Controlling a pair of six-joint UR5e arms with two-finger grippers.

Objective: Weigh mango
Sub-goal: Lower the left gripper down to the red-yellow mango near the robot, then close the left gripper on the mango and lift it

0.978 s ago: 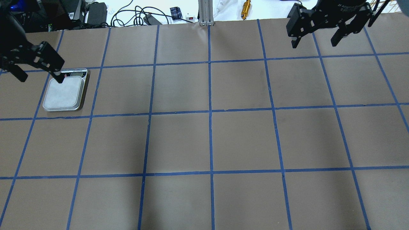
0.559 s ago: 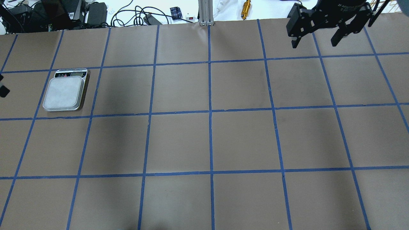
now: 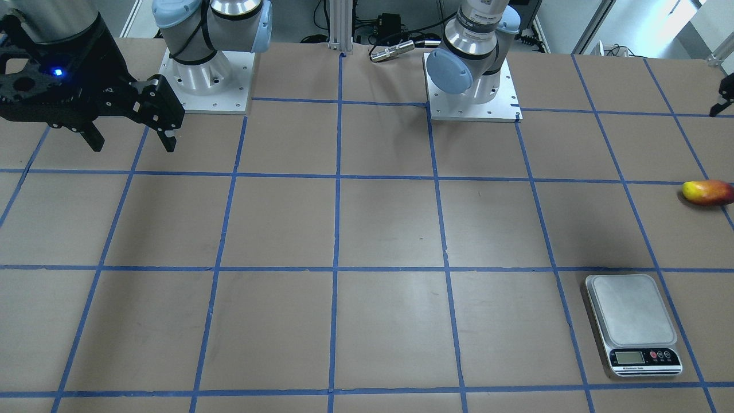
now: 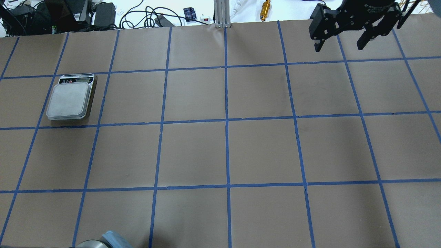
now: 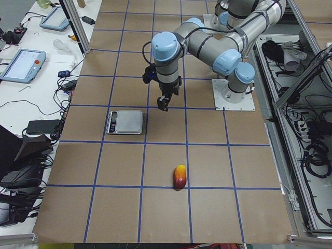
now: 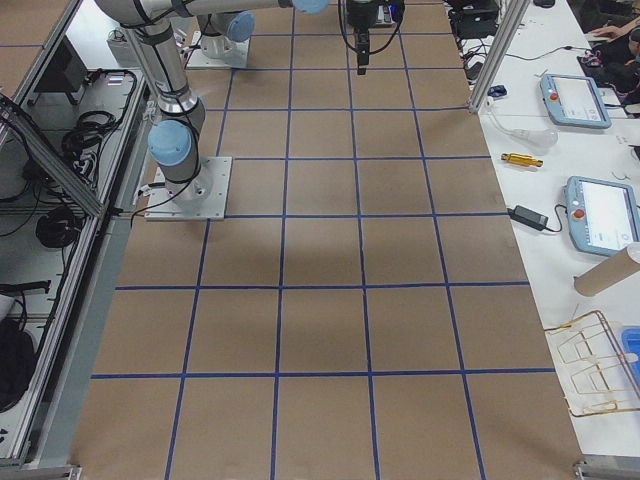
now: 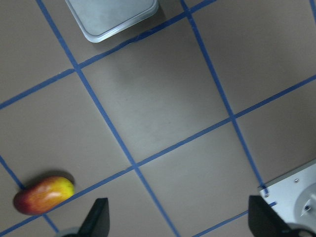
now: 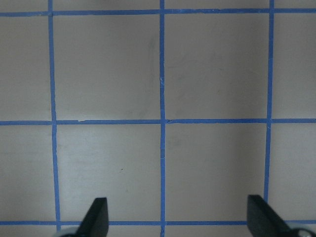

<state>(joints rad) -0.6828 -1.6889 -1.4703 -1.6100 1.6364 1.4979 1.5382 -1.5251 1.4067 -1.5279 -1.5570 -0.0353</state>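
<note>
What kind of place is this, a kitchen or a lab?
Most likely a robotics lab: the left arm and right arm are bolted to a table taped into a blue grid, with teach pendants on the side bench.

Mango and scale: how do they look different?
The mango is rounded, yellow shading to red; the scale is flat, squarish and silver. The mango is also smaller than the scale. Both rest on the table, well apart from each other.
</note>
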